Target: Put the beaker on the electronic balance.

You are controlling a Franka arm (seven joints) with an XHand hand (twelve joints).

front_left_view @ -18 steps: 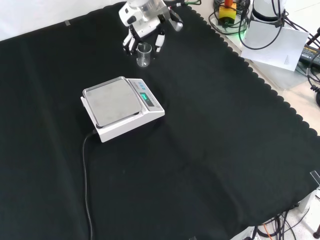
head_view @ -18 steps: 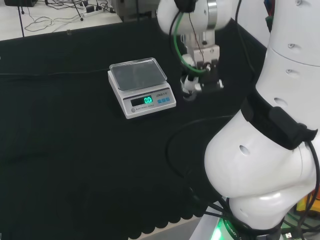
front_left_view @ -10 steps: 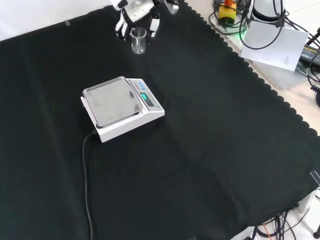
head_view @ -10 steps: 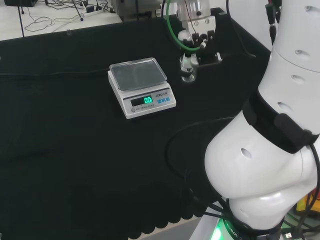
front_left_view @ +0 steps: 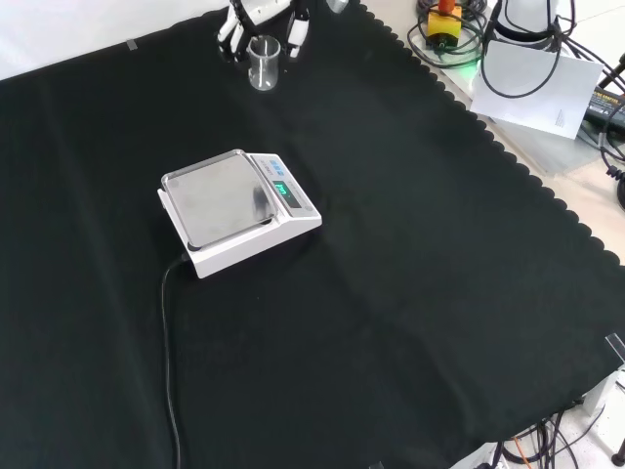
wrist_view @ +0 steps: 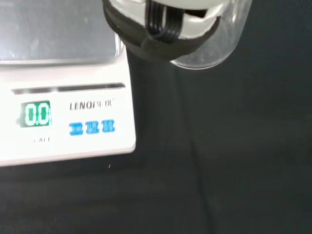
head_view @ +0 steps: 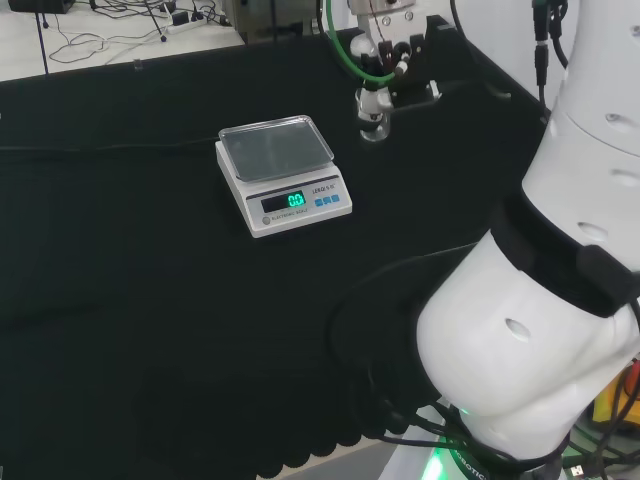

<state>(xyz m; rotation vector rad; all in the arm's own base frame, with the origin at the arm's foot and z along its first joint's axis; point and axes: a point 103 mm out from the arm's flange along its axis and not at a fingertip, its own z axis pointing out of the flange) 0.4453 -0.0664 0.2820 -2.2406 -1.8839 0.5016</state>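
Black cloth covers the desk (front_left_view: 420, 254), with cables and equipment past its scalloped edge. The white electronic balance (front_left_view: 237, 211) sits with its steel pan bare. In the front view the hand (front_left_view: 256, 18) grips the clear beaker (front_left_view: 262, 62) beyond the balance, at the view's cut-off top; its contents cannot be made out.

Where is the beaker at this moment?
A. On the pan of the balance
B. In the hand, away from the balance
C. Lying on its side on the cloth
B: the hand has its fingers around the upright beaker, apart from the balance, whose pan is bare.
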